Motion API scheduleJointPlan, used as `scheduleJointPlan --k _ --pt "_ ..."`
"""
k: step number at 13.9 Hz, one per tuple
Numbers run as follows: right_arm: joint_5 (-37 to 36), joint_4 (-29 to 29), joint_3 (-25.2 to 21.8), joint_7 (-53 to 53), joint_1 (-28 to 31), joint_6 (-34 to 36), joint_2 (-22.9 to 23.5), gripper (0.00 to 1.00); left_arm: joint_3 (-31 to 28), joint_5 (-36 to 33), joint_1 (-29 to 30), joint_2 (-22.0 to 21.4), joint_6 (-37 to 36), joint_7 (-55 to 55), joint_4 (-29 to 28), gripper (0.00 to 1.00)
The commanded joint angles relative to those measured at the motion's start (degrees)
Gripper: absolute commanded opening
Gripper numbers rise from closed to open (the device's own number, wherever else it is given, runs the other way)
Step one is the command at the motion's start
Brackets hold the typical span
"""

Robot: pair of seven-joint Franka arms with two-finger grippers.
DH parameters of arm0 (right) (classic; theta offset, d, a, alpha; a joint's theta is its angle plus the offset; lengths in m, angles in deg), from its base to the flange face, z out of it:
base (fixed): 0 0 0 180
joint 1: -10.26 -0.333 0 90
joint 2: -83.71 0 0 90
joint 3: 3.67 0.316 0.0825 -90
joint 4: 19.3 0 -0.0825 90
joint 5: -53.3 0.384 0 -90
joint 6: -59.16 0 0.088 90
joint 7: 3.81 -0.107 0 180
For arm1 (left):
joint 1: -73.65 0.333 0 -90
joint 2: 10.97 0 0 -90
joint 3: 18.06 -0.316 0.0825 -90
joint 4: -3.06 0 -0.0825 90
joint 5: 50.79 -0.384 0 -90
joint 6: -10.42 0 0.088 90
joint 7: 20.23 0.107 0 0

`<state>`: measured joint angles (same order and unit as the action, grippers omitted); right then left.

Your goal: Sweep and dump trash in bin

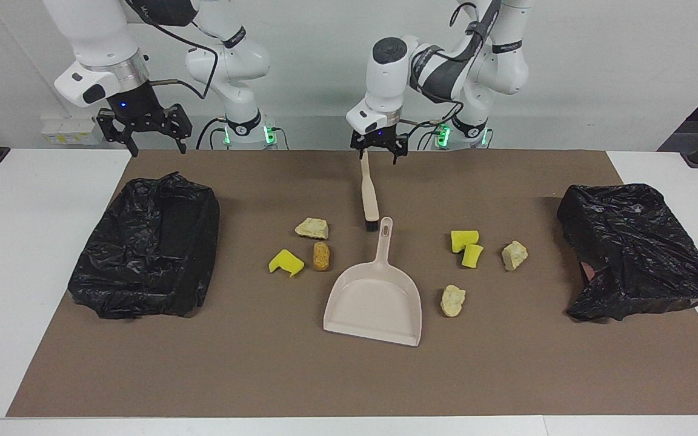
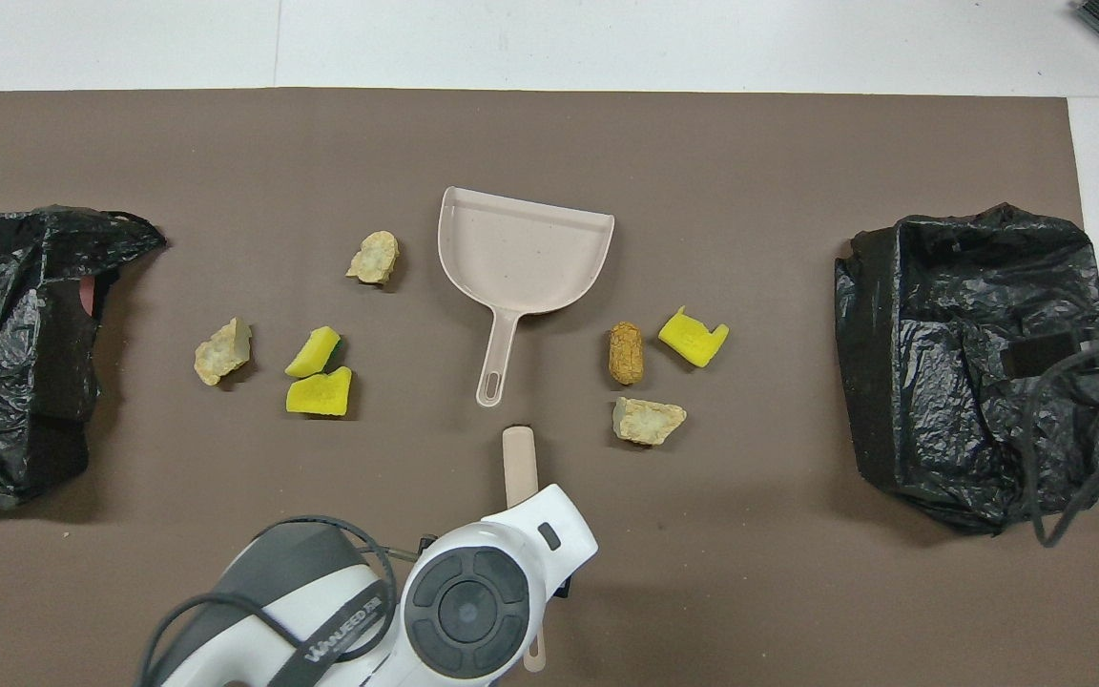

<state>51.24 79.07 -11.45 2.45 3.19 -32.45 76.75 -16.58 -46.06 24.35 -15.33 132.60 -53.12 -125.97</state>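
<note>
Two grippers sit nearest the robots: the left gripper (image 1: pixel 377 154) hangs wide open over the handle end of the one brush (image 1: pixel 369 192), holding nothing; the right gripper (image 1: pixel 143 134) waits, jaws spread and empty, above the mat edge at 12 o'clock of one black bag (image 1: pixel 146 251). Farther out lies one dustpan (image 1: pixel 375 296); the trash (image 1: pixel 320 256) counts seven pieces, three at its 10 o'clock, four from 1 to 3 o'clock; a second bag (image 1: pixel 635 251) lies at the left arm's end.
</note>
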Motion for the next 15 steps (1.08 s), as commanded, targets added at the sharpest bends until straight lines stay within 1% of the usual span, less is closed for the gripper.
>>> scheduleJointPlan --k 1,2,3,5,6,7,8,9,10,11,13,15 --pt "0.1 5.0 0.4 -0.9 0.2 -2.1 -1.3 1.0 -0.9 3.1 -2.2 2.2 6.0 0.1 -3.4 1.0" --pt "0.4 6.8 0.5 -2.5 0.0 -7.1 -1.0 1.0 -0.9 4.1 -3.0 2.2 6.2 0.3 -3.6 1.0" --pt "0.4 7.4 1.0 -3.5 -0.6 -9.0 -0.9 1.0 -0.9 4.6 -3.4 2.2 6.1 0.3 -4.1 1.0" --pt "0.5 7.7 2.0 -3.7 -1.2 -8.6 -1.0 1.0 -0.9 4.9 -4.1 1.5 6.0 0.1 -5.6 1.0" --pt "0.5 7.6 2.0 -3.5 -1.2 -8.2 -0.9 1.0 -0.9 5.1 -4.1 1.5 6.0 -0.1 -5.7 0.92" --pt "0.5 7.6 2.0 -3.2 -1.1 -8.2 -0.9 1.0 -0.9 5.9 -4.1 1.5 6.0 -0.2 -5.7 0.7" --pt "0.5 7.6 2.0 -3.2 -1.1 -8.1 -0.9 1.0 -0.9 6.3 -4.2 1.5 5.8 -0.1 -5.8 0.44" --pt "0.5 7.6 2.0 -3.3 -1.1 -8.1 -1.0 1.0 -0.9 6.3 -4.2 1.4 5.8 -0.2 -6.1 0.26" --pt "0.5 7.6 2.0 -3.2 -1.1 -7.8 -1.0 1.0 -0.9 6.3 -4.2 1.4 5.5 -0.4 -6.1 0.02" --pt "0.5 7.6 2.0 -3.2 -1.1 -7.7 -1.0 1.0 -0.9 6.3 -4.5 1.4 5.1 -0.4 -5.8 0.0" --pt "0.5 7.6 2.0 -3.1 -1.1 -7.5 -1.0 1.0 -1.1 6.3 -4.3 1.5 4.4 -0.1 -5.2 0.0" --pt "0.5 7.6 2.0 -3.1 -1.1 -7.5 -1.0 1.0 -2.0 6.3 -2.8 0.6 0.3 0.6 -3.6 0.0"
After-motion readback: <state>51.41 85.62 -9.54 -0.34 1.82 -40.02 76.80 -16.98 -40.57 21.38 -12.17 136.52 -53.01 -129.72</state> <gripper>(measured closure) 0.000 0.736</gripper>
